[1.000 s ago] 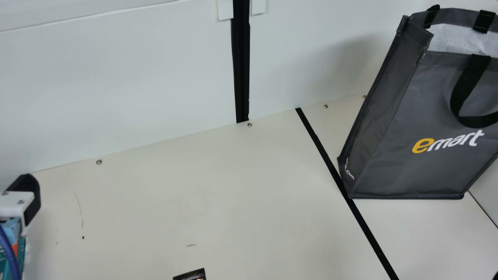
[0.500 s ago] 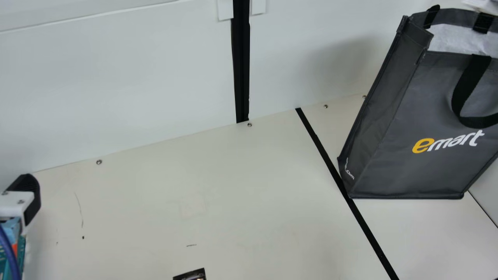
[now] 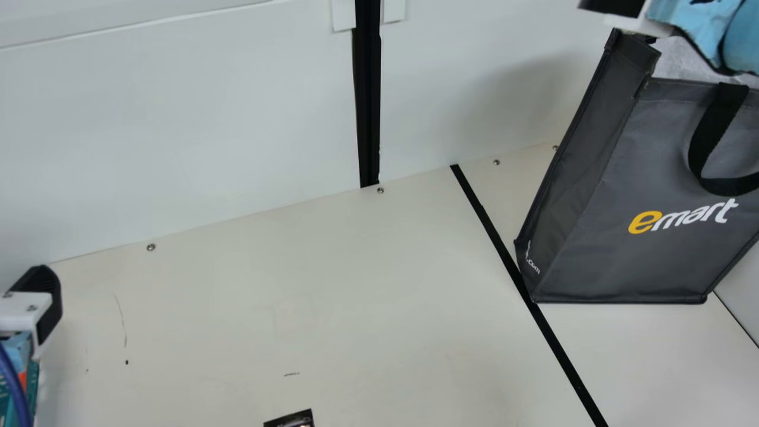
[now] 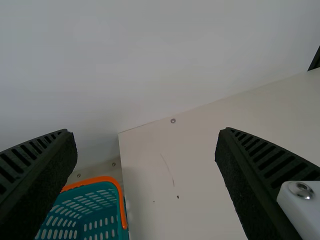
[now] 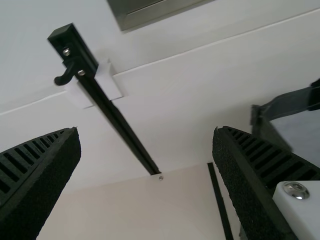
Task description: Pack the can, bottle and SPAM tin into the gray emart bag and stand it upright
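See the gray emart bag (image 3: 646, 166) standing on the cream table (image 3: 296, 284), with its mouth open and one black handle (image 3: 716, 118) hanging down its front. Cannot tell its contents. Have the right gripper (image 3: 616, 6) up by the bag's mouth, across its far rim in the main view, with fingers spread wide in the right wrist view. Hold the left gripper (image 3: 50, 305) well apart from the bag, far to its left, with fingers wide open too. Find the teal basket (image 4: 100, 180) also far left of the bag, a black line (image 3: 491, 231) along the table at the bag's left bottom corner, and a black post (image 3: 369, 107) on the wall left of the bag.
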You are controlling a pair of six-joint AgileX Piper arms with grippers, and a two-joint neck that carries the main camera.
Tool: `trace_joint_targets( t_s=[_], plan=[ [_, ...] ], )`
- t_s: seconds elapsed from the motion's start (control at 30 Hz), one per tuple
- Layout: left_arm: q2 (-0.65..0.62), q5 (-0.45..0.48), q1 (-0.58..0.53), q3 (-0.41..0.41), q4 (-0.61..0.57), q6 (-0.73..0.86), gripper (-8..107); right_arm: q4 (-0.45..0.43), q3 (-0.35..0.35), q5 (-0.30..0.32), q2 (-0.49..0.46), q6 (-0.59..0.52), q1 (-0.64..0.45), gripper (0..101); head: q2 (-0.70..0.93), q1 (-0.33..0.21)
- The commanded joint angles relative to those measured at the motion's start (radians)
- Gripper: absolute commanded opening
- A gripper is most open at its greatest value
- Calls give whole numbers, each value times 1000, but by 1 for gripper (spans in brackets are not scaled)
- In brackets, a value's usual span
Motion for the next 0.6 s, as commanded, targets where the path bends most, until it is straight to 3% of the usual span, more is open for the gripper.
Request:
trace_joint_targets(
  t_s=[0.0, 0.2, 0.57],
  plan=[
    [0, 0, 0, 0, 0, 0, 90, -16, 14, 1, -7, 5, 47, 95, -1, -23],
    [0, 0, 0, 0, 0, 0, 90, -62, 94, -14, -50, 12, 154, 95, -1, -23],
    [0, 0, 0, 0, 0, 0, 90, -148, 339, -108, -162, 22, 327, 95, -1, -23]
  ],
)
